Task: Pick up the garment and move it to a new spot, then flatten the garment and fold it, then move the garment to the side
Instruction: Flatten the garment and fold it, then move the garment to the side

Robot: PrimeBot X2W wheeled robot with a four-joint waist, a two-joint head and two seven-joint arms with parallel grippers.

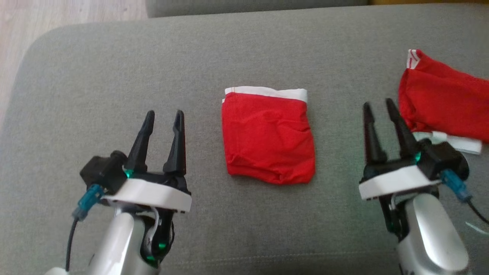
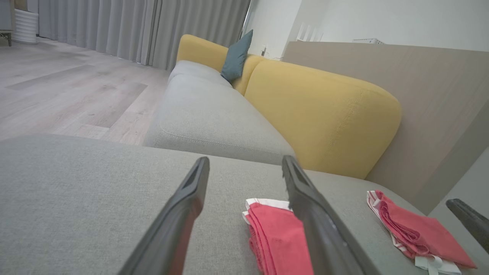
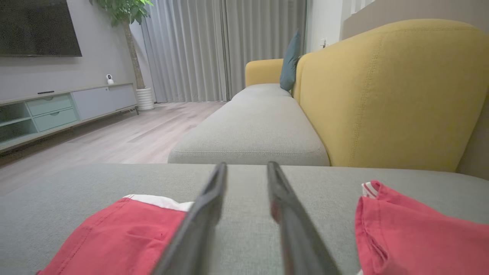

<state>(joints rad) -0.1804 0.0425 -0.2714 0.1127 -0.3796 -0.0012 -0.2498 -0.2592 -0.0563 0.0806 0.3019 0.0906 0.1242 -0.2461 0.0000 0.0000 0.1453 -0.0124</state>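
Note:
A red garment with a white band along its far edge lies folded into a neat square in the middle of the grey cushion. It also appears in the left wrist view and the right wrist view. A second red garment with white trim lies bunched at the right edge. My left gripper hovers open to the left of the folded garment, holding nothing. My right gripper stands between the two garments, fingers apart and empty, just left of the bunched one.
The cushion's rounded corner and wooden floor lie at the far left. A yellow sofa backrest rises beyond the far edge, with a teal pillow on a further grey seat. A TV cabinet stands across the room.

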